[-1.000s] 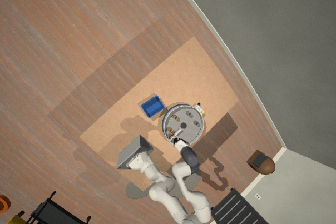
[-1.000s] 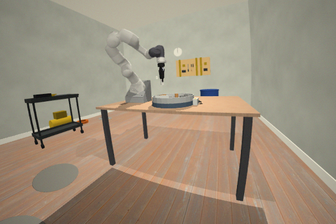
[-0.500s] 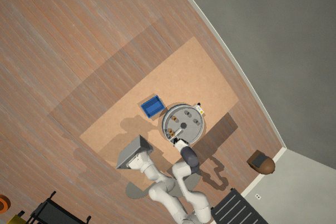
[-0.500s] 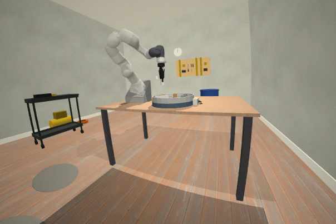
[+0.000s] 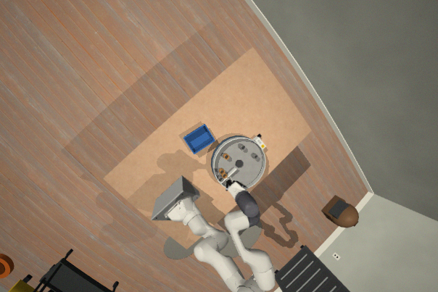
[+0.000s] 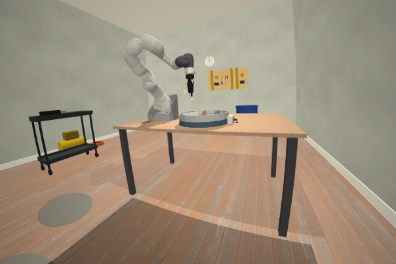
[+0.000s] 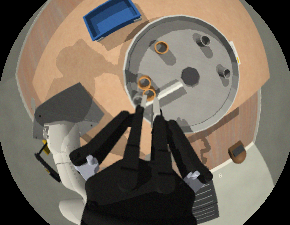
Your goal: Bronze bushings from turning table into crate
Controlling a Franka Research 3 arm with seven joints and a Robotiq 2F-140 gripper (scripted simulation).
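The blue crate (image 5: 199, 139) (image 7: 112, 20) has a bare floor, with no bushing in it; it sits near the turning table (image 5: 250, 170) (image 6: 203, 123) (image 7: 195, 106), toward the top left of the wrist view. Three bronze bushings are on the turning table. One (image 5: 226, 156) (image 6: 204, 113) (image 7: 156, 47) stands apart at its upper left in the wrist view; the other two (image 5: 222, 171) (image 7: 139, 84) and (image 5: 225, 176) (image 7: 153, 91) are close together at its lower left, by a pale bar (image 5: 230, 173) (image 7: 167, 93).

Two steel bushings (image 5: 243, 148) (image 7: 205, 41) and (image 5: 256, 156) (image 7: 224, 73) stand toward the right side — a grey shape beside the bronze pair is partly hidden by a fingertip. The gripper (image 5: 224, 179) (image 6: 191, 98) (image 7: 149, 102) points downward, above the turning table in the middle of the exterior view. Its fingers are nearly together, just a narrow gap — nothing pinched between them.
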